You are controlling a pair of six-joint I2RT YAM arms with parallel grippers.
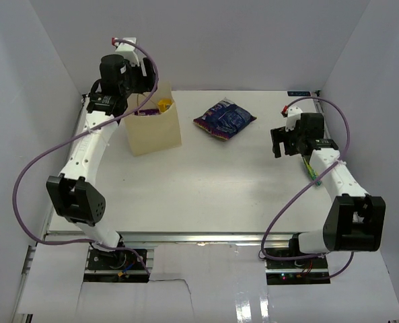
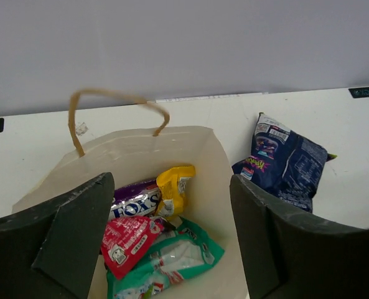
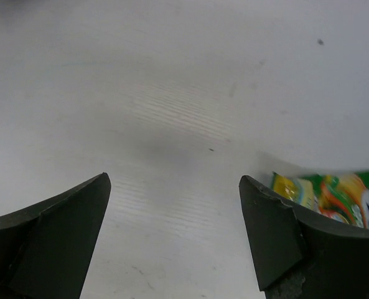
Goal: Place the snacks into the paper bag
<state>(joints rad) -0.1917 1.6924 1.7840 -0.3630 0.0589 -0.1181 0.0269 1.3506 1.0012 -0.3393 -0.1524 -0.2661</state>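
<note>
The left gripper [image 2: 170, 179] hung released and empty above the paper bag [image 1: 152, 131], with snacks [image 2: 165, 255] inside. The right gripper [image 3: 173, 179], spread and empty, hovered beside the green-yellow packet [image 3: 333, 196]; it should centre over that packet before closing.

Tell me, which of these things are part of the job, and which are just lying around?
Job: paper bag; inside it purple bar, yellow bar, red-pink pouch, teal-green bag; outside, dark blue bag, green-yellow packet.
Just there: purple cables, black sticker.
</note>
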